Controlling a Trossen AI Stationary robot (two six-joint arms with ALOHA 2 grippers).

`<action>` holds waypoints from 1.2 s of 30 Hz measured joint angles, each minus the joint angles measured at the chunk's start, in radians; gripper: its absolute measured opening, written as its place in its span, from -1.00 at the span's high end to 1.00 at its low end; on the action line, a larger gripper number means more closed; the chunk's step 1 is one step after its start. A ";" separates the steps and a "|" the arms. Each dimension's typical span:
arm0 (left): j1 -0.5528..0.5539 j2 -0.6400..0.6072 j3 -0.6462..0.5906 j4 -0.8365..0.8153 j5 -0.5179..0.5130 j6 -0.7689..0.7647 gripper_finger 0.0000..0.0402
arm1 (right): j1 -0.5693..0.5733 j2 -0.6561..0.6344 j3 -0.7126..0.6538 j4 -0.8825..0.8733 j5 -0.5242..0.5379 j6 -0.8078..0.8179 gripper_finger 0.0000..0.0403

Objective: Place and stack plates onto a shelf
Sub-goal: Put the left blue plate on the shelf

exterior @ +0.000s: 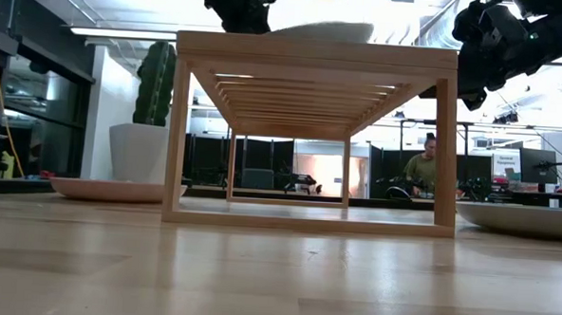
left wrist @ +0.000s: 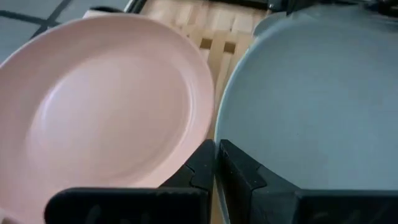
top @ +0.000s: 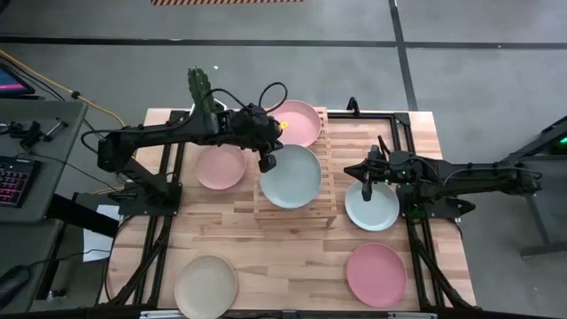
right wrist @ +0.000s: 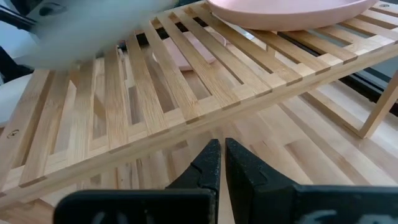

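- Plates: six on view. Pink plate [top: 299,122] on far end of the shelf [top: 331,190]; mint plate [top: 291,175] on the near part of shelf, within its left edge.
- 2nd pink plate [top: 221,166] on the counter [top: 292,257] just left of shelf. 2nd mint plate [top: 371,205] on counter right of shelf. 3rd pink plate [top: 376,274] near the front right, beige plate [top: 205,285] front left, well apart.
- Left gripper [top: 267,162] at left rim of the mint plate on the shelf. Left wrist view: jaws pinched nearly together at that plate's rim [left wrist: 323,106], pink plate [left wrist: 106,112] beside; looks clenched on the rim, contact itself hard to see.
- Right gripper [top: 367,186] over far edge of the counter mint plate, just right of shelf. Right wrist view: jaws closed together, nothing between, slats [right wrist: 161,93] ahead w/ pink plate [right wrist: 292,12] on top.
- Low view: shelf frame [exterior: 314,54] w/ plate [exterior: 320,30] on top, cactus in white pot [exterior: 148,123] behind at left, person [exterior: 421,168] seated far back in room.
- No readable labels, brands or writing on any item.
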 joint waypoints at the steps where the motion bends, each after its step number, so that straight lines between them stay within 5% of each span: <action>1: 0.001 0.003 0.000 0.005 0.000 0.005 0.92 | 0.000 0.000 0.000 0.000 0.000 0.000 0.97; 14: 0.003 -0.017 0.002 0.019 0.000 0.103 0.62 | 0.000 0.000 0.000 0.032 0.001 0.036 0.97; 21: 0.020 -0.175 -0.015 -0.036 0.069 0.097 0.53 | 0.000 0.020 0.000 0.242 -0.019 0.086 0.97; 28: 0.022 -0.472 -0.327 0.196 0.082 0.031 0.84 | 0.013 0.177 0.043 0.497 -0.103 0.105 0.99; 36: 0.005 -0.729 -0.703 0.632 0.081 -0.063 0.99 | 0.038 0.469 0.395 0.153 -0.107 0.009 1.00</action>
